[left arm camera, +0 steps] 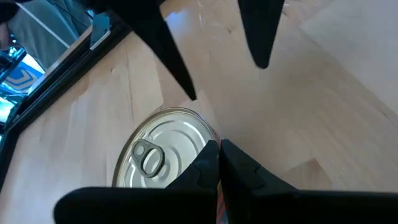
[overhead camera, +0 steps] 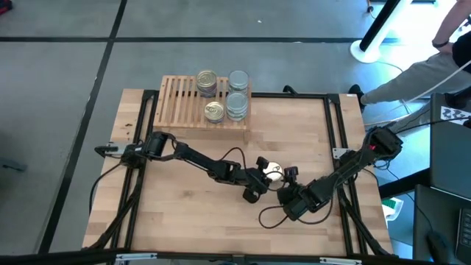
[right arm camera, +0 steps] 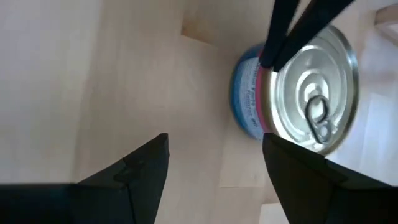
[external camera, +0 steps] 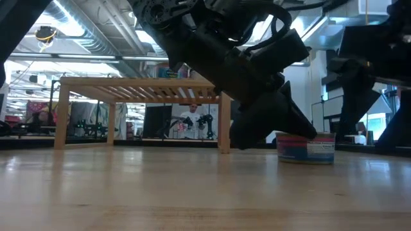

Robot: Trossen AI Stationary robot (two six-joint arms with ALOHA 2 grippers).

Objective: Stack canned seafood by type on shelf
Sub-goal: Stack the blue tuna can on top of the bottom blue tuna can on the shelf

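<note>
A flat round tin with a silver lid, a pull tab and a blue-and-red label (overhead camera: pixel 273 173) (external camera: pixel 307 147) stands on its base on the tabletop, right of centre. My left gripper (overhead camera: pixel 263 177) (left arm camera: pixel 219 147) reaches in from the left, shut, its tips at the tin's edge. My right gripper (overhead camera: pixel 288 177) (right arm camera: pixel 215 137) is open at the tin's right edge. The light-wood shelf (overhead camera: pixel 176 99) stands at the far edge. It carries a stack of gold-lidded tins (overhead camera: pixel 207 81), a single gold-lidded tin (overhead camera: pixel 214 111) and two silver-lidded stacks (overhead camera: pixel 238 79) (overhead camera: pixel 236 105). My left gripper has its shut fingertips (right arm camera: pixel 271 57) against the top rim (left arm camera: pixel 210 138) of the tin, on the tin's left side. The fingers slant down from the table's left. The tin stands flat on the table.
Black frame rails (overhead camera: pixel 335 118) run along the table's far and side edges. A loose black cable (overhead camera: pixel 268 217) lies near the right arm. A person (overhead camera: pixel 412 73) is beyond the far right corner. Bare wood lies between the shelf and the arms.
</note>
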